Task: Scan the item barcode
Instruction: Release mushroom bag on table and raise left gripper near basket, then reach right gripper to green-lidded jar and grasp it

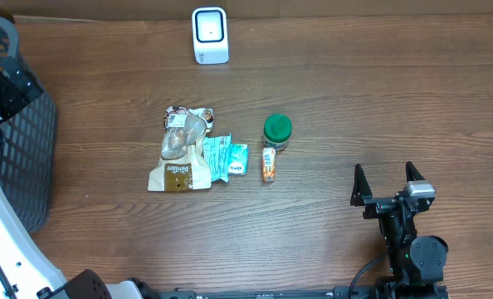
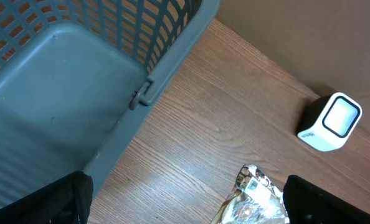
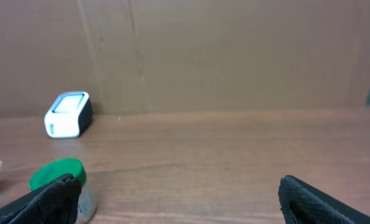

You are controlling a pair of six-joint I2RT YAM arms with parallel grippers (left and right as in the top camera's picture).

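A: The right gripper sat low at the near right of the brown wooden table, its black fingers spread wide and holding nothing.

B: And the left gripper? From its wrist camera the dark fingers stood far apart at the bottom corners, nothing between them, above the grey plastic slatted basket and the table edge.

A: Right, released as well. The white box-shaped barcode scanner stood at the far edge of the table, well apart from both arms.

B: The items lay clustered mid-table: a crumpled silver and brown snack bag, a teal foil sachet touching its right side, then a small orange tube lying just below a green-lidded round jar.

A: No barcode was readable from overhead. The left wrist view caught the bag's silver top, where a white label showed.
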